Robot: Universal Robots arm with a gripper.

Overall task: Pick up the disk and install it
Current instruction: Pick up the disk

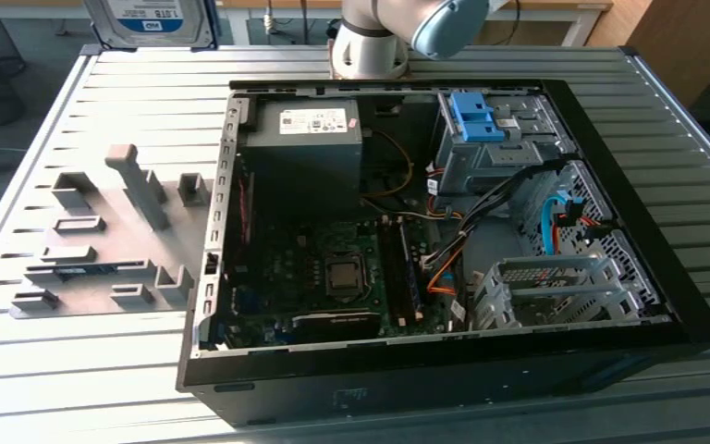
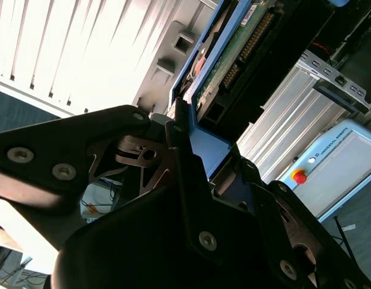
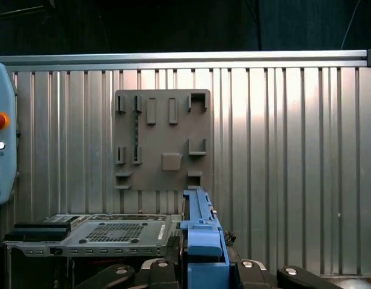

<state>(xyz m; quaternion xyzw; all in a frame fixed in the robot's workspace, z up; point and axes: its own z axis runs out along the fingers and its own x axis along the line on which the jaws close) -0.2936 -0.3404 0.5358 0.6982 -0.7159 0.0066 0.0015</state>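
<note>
The disk (image 1: 152,20), a silver drive with a white-and-blue label in a blue carrier frame, hangs in the air over the table's far edge at the exterior view's left. In the second wrist view my gripper (image 2: 184,141) is around the frame's blue edge (image 2: 210,147), and the drive's green circuit board (image 2: 233,51) faces the camera. In the first wrist view the blue frame (image 3: 203,232) stands upright between the dark fingers (image 3: 119,276). The open computer case (image 1: 442,231) lies on the table, well apart from the disk.
Inside the case are a grey power-supply box (image 1: 306,139), a drive cage (image 1: 497,157) with a blue latch (image 1: 479,116), a motherboard and cables. A grey fixture plate (image 1: 96,240) lies beside the case. The arm's base (image 1: 373,42) stands at the far edge. A teach pendant (image 3: 2,156) hangs nearby.
</note>
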